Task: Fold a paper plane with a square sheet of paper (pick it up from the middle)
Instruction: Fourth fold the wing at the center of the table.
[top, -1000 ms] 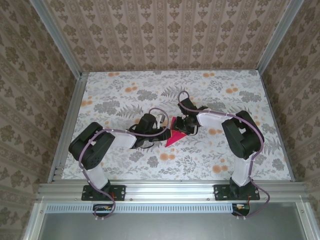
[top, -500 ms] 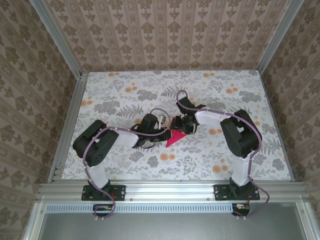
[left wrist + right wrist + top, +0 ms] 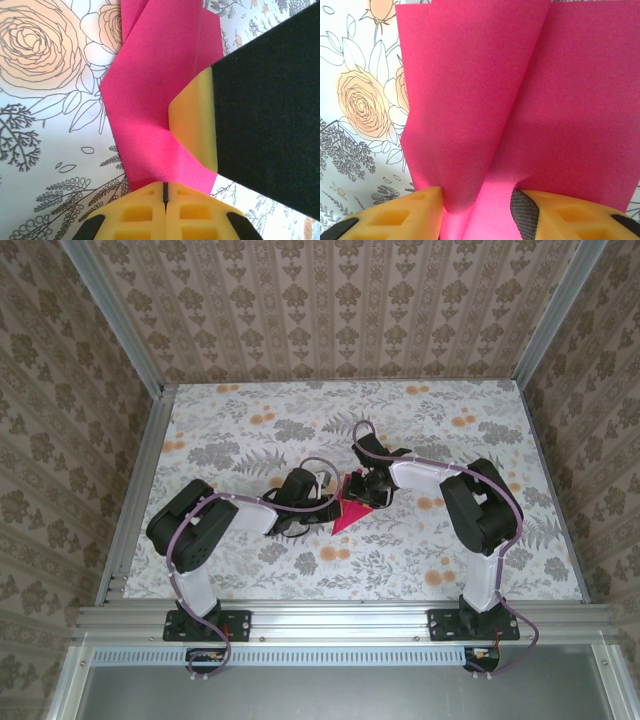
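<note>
Subject of inspection: a creased magenta-red sheet of thin paper (image 3: pixel 350 514) is lying near the middle of the floral-printed tabletop (image 3: pixel 430 560), between the two arms. In the overhead view it is showing as a small pointed shape with its tip aiming toward the near left.

The left gripper (image 3: pixel 323 503) is reaching in from the left and meeting the sheet's left edge. In the left wrist view its jaws (image 3: pixel 165 194) are pressing fully together, with only a thin seam between the yellow fingers. The sheet (image 3: pixel 150 100) is running under the fingertips, so this gripper is pressing on the paper.

The right gripper (image 3: pixel 369 491) is coming in from the far right and sitting over the sheet's far end. In the right wrist view its jaws (image 3: pixel 477 212) are standing narrowly apart. A raised fold of the sheet (image 3: pixel 470 100) is hanging down between the yellow fingers (image 3: pixel 400 215). Firm contact on both sides cannot be confirmed. One yellow-tipped black finger (image 3: pixel 192 127) of this gripper is also bearing on the sheet in the left wrist view.
</note>
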`<action>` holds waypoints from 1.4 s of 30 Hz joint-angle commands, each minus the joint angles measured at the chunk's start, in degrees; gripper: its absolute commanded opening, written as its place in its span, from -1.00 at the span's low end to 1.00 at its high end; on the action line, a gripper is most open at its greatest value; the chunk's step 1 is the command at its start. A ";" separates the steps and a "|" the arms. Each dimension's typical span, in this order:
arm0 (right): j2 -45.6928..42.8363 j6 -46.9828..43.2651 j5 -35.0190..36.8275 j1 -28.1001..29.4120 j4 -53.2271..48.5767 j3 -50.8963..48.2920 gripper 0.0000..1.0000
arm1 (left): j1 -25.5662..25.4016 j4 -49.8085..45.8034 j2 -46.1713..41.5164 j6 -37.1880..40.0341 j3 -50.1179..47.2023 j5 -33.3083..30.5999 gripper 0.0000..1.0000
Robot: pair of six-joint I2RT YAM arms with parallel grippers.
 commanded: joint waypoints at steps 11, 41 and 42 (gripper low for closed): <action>8.61 0.97 8.37 -0.19 -7.90 -4.51 -0.13 | -0.37 -2.75 -0.43 1.30 1.61 -1.68 -0.88; 11.17 5.30 8.23 -0.79 -8.86 -4.85 -0.17 | -2.06 -1.58 -1.06 0.22 0.32 -1.75 -0.84; 11.01 5.44 8.40 -0.78 -8.86 -4.94 -0.18 | -2.11 -1.64 -0.88 0.14 0.25 -1.87 -0.85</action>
